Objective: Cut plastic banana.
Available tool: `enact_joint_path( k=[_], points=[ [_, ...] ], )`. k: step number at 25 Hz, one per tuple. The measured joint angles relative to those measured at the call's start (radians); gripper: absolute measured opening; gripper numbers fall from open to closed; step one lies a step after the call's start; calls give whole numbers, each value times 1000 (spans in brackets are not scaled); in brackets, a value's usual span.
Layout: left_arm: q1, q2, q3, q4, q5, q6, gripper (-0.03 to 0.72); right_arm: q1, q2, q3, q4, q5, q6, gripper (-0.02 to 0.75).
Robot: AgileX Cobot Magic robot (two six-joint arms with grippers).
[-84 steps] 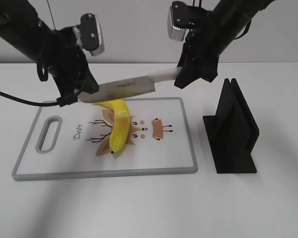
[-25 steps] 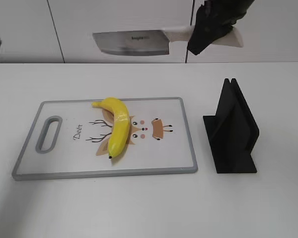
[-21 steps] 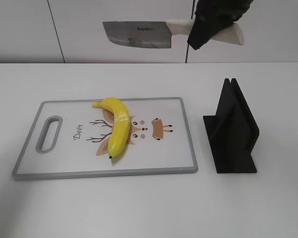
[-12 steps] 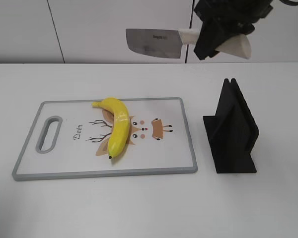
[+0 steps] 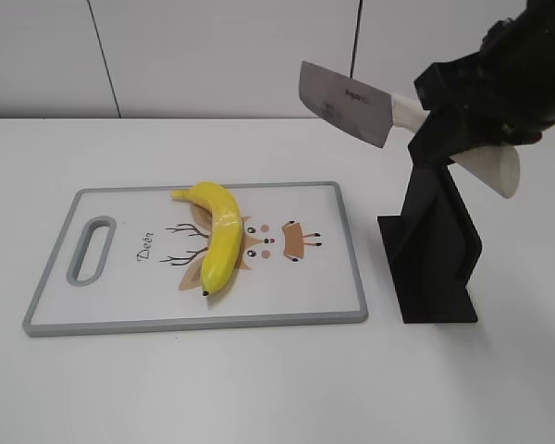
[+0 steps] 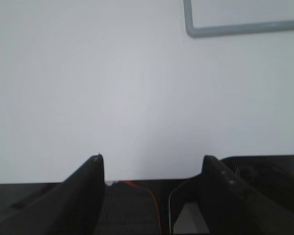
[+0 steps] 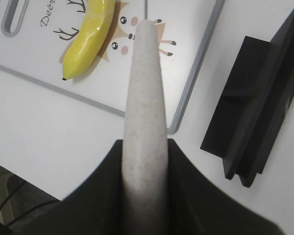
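The yellow plastic banana [image 5: 217, 239] lies on the white cutting board [image 5: 314, 296], over its deer drawing; it also shows in the right wrist view [image 7: 90, 38]. My right gripper [image 5: 458, 125] is shut on the cream handle [image 7: 145, 112] of a cleaver, whose steel blade [image 5: 344, 104] tilts up to the left in the air above the black knife stand [image 5: 435, 245]. My left gripper [image 6: 149, 164] is open and empty over bare table; it is out of the exterior view.
The knife stand [image 7: 255, 103] stands right of the board, close to its right edge [image 7: 196, 83]. A corner of the board [image 6: 235, 27] shows in the left wrist view. White cupboard fronts stand behind the table.
My right gripper has carried the cleaver from above the banana up and to the right, then tilted it over the knife stand. The left arm has left the exterior view. The banana lies where it was.
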Motion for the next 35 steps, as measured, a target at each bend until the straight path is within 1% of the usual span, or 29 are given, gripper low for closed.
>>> enact_joint_path(
  k=[4, 7, 10, 13, 16, 20, 25, 31, 35],
  points=[
    [0, -217, 20, 2, -15, 0, 581, 0, -98, 105, -42, -65, 80, 170],
    [0, -359, 20, 4, -41, 0, 581, 0, -161, 158, -105, -74, 147, 170],
    [0, -451, 24, 7, -86, 0, 581, 0, -214, 194, -167, -75, 214, 170],
    [0, -470, 37, 12, -130, 0, 581, 0, -248, 206, -229, -75, 274, 170],
    [0, -471, 41, 15, -133, 0, 581, 0, -264, 206, -281, -76, 327, 170],
    [0, -471, 52, 22, -130, -3, 581, 0, -260, 206, -298, -76, 364, 170],
    [0, -471, 59, 38, -115, -33, 581, 0, -215, 206, -310, -75, 389, 170],
    [0, -471, 59, 41, -115, -39, 581, 0, -164, 206, -380, -76, 439, 170],
    [0, -471, 59, 41, -115, -41, 581, 0, -133, 206, -387, -78, 443, 170]
  ],
)
